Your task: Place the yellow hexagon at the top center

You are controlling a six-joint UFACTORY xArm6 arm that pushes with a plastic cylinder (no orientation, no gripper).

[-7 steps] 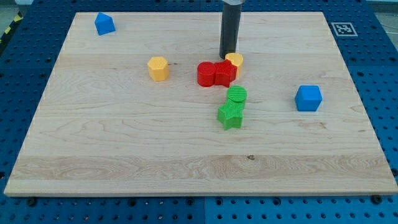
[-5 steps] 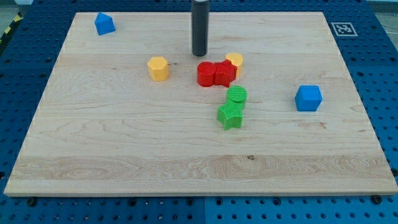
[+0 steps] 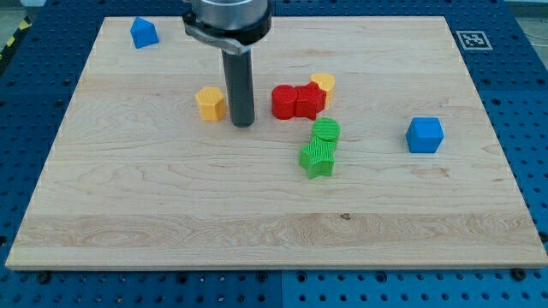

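Camera view looks down at an angle on a pale wooden board (image 3: 171, 222) resting on a blue perforated table (image 3: 531, 103). From the upper middle of the frame a dark rod descends; my tip (image 3: 243, 124) sits on the board left of centre. No jaws exist on this arm, so nothing is spread, pressed together or pinching; the rod simply ends blunt.

Just to the left of my tip, very close and perhaps touching, sits the yellow hexagon (image 3: 210, 103), the block the task names. It lies in the upper-middle part of the board, left of centre and well below the top edge.

To the right of the rod, two red blocks (image 3: 297, 101) sit pressed together, with a second yellow block (image 3: 323, 85) tucked against their upper right. Below them a green cylinder (image 3: 325, 131) touches a green star (image 3: 318, 158). A blue cube (image 3: 425, 134) stands alone at the right, and a blue house-shaped block (image 3: 144, 32) in the upper left corner.

The step in hand appears to be lining up behind the hexagon. My tip is at its lower right, so a push from here would likely send it leftward; the next move seems to call for getting below and left of the hexagon, then pushing up and to the right toward the top middle of the board
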